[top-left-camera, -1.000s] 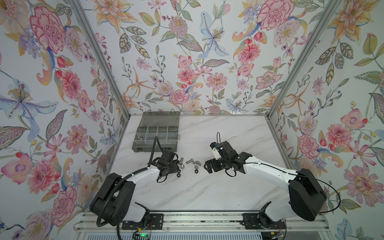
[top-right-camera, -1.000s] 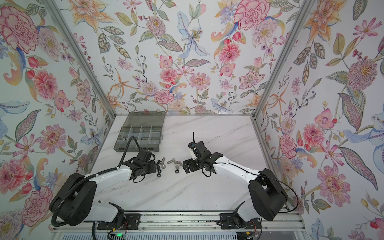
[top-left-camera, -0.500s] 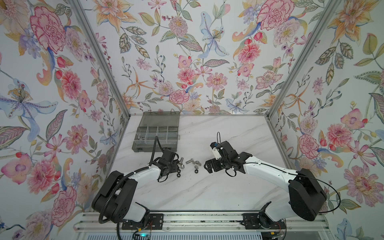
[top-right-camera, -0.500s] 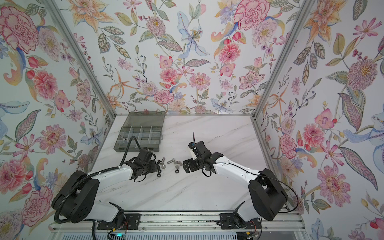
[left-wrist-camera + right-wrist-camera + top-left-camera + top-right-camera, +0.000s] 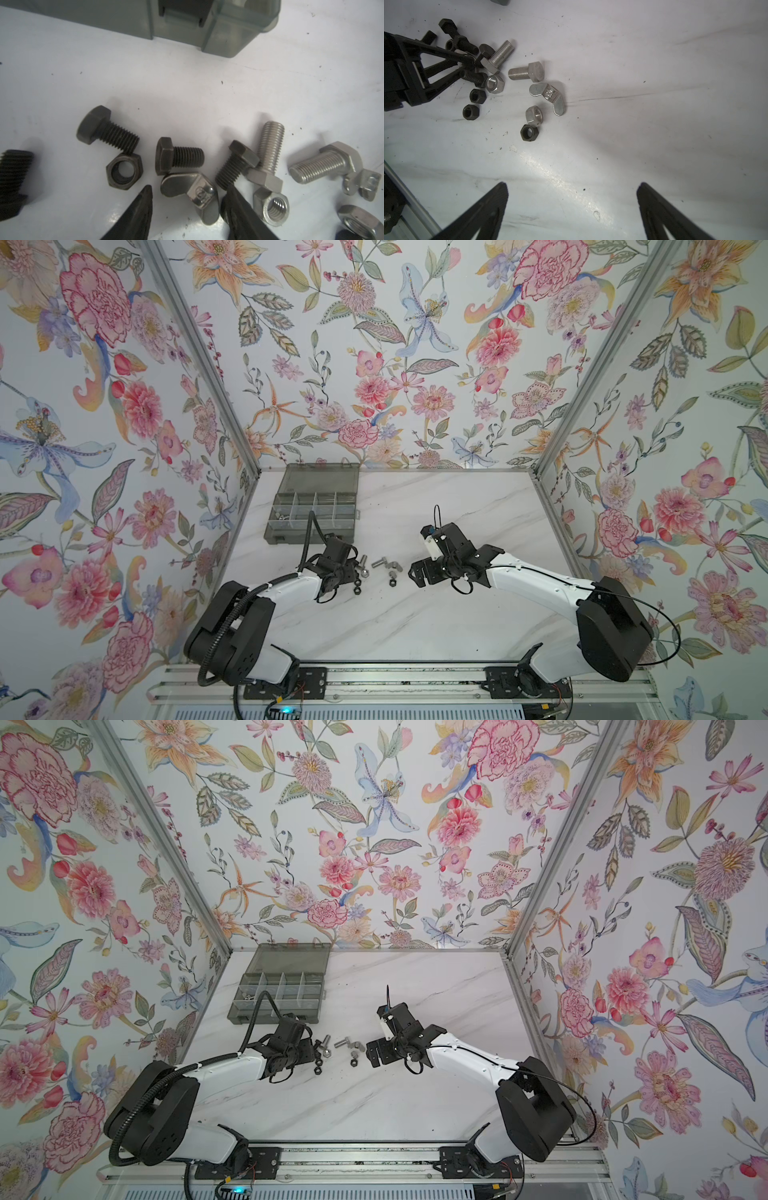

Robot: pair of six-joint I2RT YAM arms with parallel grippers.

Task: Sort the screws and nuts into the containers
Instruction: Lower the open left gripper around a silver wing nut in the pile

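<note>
- In a top view, screws (image 5: 379, 562) and nuts (image 5: 391, 582) lie on the desk (image 5: 415, 614) near the containers (image 5: 286, 536).
- Left wrist: my left pincer (image 5: 188, 190) stands apart, astride a wing nut (image 5: 199, 194). It looks light, hard and slick, so I'd pinch its wings.
- Right wrist: my right pincer (image 5: 573, 197) gapes empty.

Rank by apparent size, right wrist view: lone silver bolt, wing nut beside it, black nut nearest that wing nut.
1. silver bolt and wing nut: look alike, no ranking.
2. black nut: clearly smallest.
</note>
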